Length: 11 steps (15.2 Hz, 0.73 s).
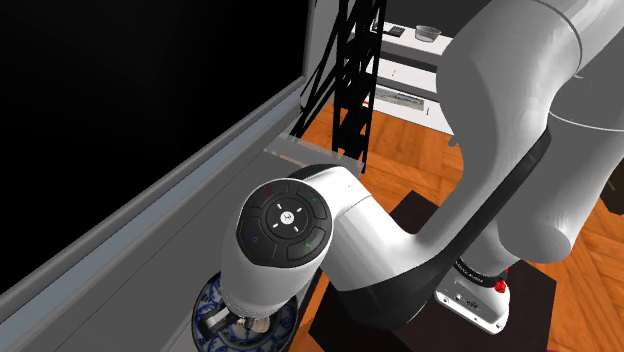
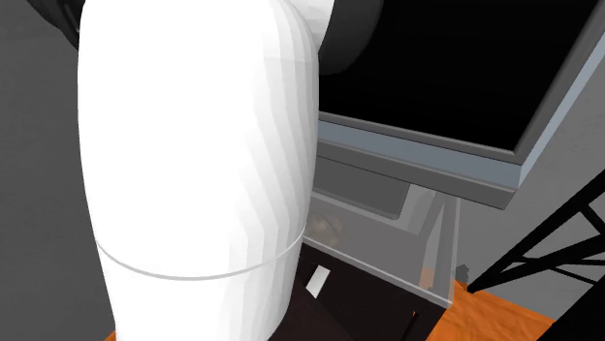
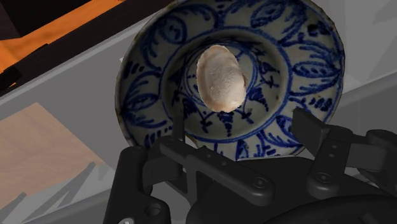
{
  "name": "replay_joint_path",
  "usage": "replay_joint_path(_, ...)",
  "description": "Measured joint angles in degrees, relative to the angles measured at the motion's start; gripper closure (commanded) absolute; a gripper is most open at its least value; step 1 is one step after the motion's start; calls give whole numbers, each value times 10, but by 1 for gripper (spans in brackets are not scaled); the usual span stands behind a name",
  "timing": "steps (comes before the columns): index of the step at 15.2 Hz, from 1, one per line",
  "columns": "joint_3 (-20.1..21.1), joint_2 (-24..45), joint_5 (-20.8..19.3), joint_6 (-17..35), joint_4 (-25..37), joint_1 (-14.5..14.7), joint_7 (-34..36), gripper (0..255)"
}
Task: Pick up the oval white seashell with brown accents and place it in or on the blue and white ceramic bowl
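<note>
The blue and white bowl [image 3: 305, 63] lies just beyond my gripper [image 3: 242, 121] in the wrist view. An oval white seashell with pale brown tints [image 3: 221, 77] rests in the bowl's centre, touching neither finger. My two black fingers [image 3: 304, 124] stand apart on either side of it, so the gripper is open and holds nothing. In the shoulder view the bowl [image 1: 212, 318] peeks out at the lower left, under the arm's white wrist link [image 1: 285, 240], which hides most of it.
The bowl sits on a grey ledge [image 1: 150, 215] beside a large black screen with a grey frame. A black metal frame [image 1: 352, 75] stands on the orange wood floor [image 1: 400, 150]. The white arm link [image 2: 194, 165] blocks much of the second exterior view.
</note>
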Motion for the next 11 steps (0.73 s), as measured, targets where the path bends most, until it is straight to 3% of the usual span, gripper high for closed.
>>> replay_joint_path(5,53,-82,109,-30,5,-47,-73,0)
replay_joint_path(11,56,-89,120,-33,5,-49,-79,0)
